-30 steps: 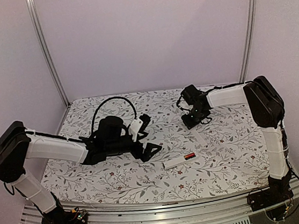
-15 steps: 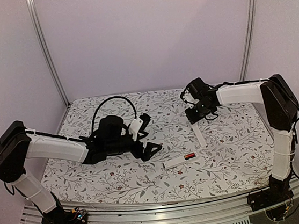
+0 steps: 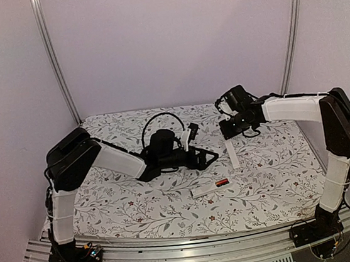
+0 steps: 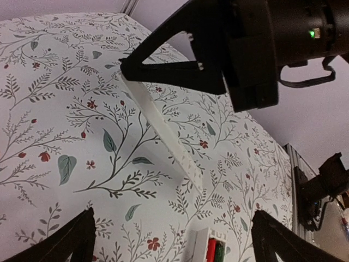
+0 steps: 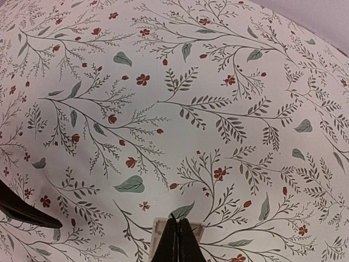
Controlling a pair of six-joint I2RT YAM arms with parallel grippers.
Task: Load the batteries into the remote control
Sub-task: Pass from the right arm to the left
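While the left hand (image 4: 173, 232) hangs spread wide, the remote control (image 4: 195, 244), batteries (image 4: 214, 251) apparently seated, is seen beside its fingertips; the cover strip (image 4: 163, 128) under the closed right hand (image 5: 178, 226) should be gripped squarely.

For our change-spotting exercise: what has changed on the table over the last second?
The left gripper, open, swung right toward the remote control and the cover strip. The right gripper, shut, edged back and to the right. The remote control and batteries stayed put; the cover strip rose with the right gripper.
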